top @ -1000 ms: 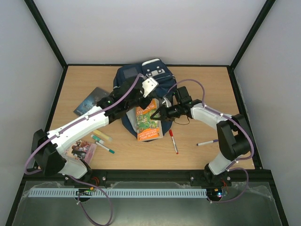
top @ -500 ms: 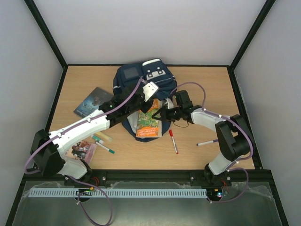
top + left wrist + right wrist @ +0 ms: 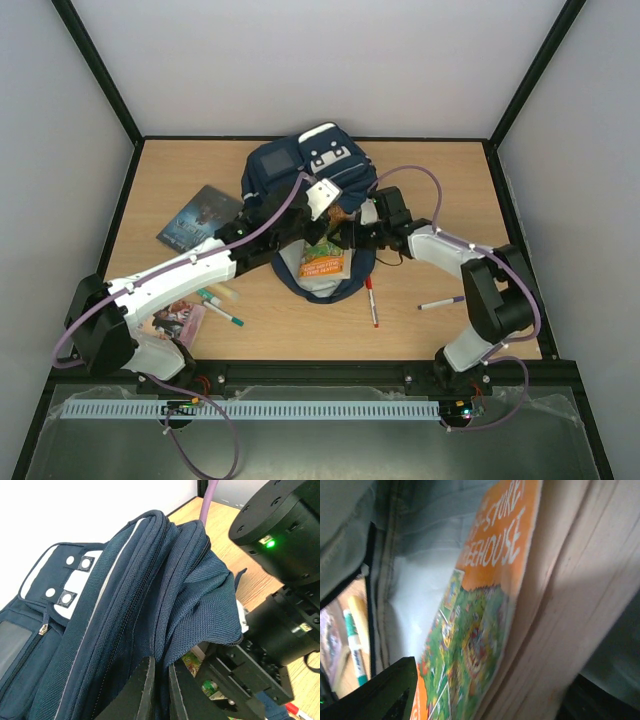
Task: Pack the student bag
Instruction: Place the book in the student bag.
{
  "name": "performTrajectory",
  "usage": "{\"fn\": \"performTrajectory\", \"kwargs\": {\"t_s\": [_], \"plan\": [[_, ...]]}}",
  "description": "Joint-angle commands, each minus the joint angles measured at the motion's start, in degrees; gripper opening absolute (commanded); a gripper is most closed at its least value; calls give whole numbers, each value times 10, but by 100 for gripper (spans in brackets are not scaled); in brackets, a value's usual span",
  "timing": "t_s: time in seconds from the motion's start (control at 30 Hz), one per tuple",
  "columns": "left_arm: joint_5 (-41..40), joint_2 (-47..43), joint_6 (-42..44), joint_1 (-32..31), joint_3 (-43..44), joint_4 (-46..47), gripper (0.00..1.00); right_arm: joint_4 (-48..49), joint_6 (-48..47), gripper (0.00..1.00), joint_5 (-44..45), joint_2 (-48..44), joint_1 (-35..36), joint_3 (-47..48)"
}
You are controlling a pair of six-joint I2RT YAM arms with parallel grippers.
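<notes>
The student bag lies at the middle rear of the table, its mouth turned toward the arms. It is soft woven fabric with no frame. In the left wrist view the layers fold and sag beside the zip tracks, so it will likely slump and close on itself unless the rim is held up. The stitched zip edge looks like the firmest place to grip, and the left gripper has it there, its fingers nearly closed with a fold of navy cloth pinched between them. The right gripper is at the opening, clamped on an orange book that sits partly inside against the pale lining. The cloth should not slip much, but it may drag on the book's corners.
</notes>
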Motion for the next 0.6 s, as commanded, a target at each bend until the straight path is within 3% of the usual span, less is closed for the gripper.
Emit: {"fn": "performTrajectory", "kwargs": {"t_s": [0.0, 0.27, 0.43, 0.57], "plan": [[3, -21, -1, -12, -7, 71, 3, -88, -116, 70, 41, -70, -2, 1], [25, -31, -10, 9, -33, 110, 3, -207, -282, 71, 59, -198, -2, -51], [72, -43, -24, 32, -51, 131, 3, -273, -423, 61, 8, -269, 11, -91], [96, -60, -35, 45, -71, 146, 3, -286, -513, 51, 74, -261, 53, -95]]}}
